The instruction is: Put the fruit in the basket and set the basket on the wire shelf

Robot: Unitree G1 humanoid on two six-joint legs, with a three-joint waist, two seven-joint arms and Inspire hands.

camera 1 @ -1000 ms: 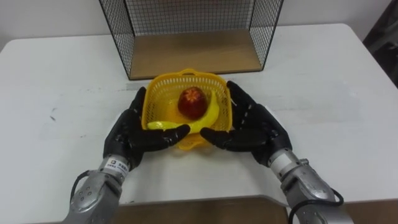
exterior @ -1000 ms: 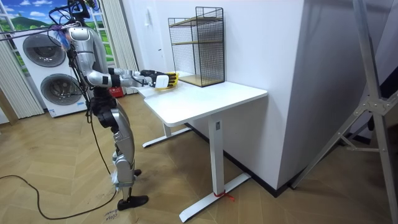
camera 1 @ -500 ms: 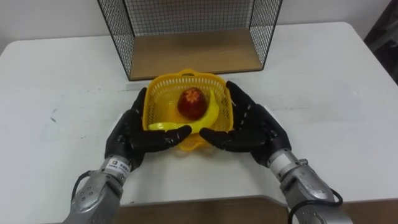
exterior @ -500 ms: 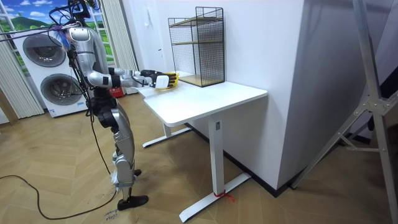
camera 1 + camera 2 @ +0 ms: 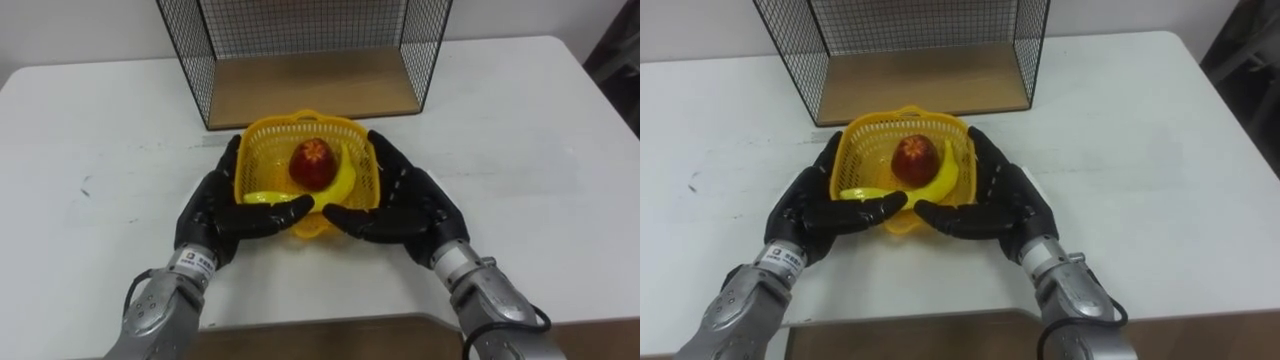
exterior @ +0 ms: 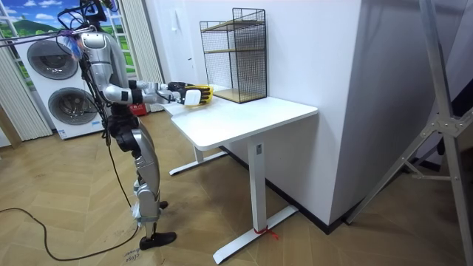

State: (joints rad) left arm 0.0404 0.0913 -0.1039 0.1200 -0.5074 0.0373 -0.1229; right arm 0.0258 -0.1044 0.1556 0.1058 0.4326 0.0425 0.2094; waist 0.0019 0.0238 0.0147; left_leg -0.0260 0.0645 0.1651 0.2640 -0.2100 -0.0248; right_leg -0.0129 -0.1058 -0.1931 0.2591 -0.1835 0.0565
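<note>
A yellow plastic basket (image 5: pixel 300 122) sits between my two black hands, just in front of the wire shelf (image 5: pixel 310 85). A red apple (image 5: pixel 312 163) and a banana (image 5: pixel 340 181) lie inside it. My left hand (image 5: pixel 213 216) presses straight fingers along the basket's left wall. My right hand (image 5: pixel 407 205) does the same on the right wall. Both thumbs reach across the front rim towards each other. In the room view I stand at the white table's (image 6: pixel 244 118) end with both arms stretched forward and the basket (image 6: pixel 199 94) held near the shelf (image 6: pixel 235 55).
The shelf has black wire sides and a wooden base with an open front facing me. White tabletop (image 5: pixel 520 140) spreads to either side of the basket. In the room view, stacked washing machines (image 6: pixel 55 81) stand behind me.
Basket and both hands have stayed almost in place, in front of the shelf. The hold on the basket looks the same.
</note>
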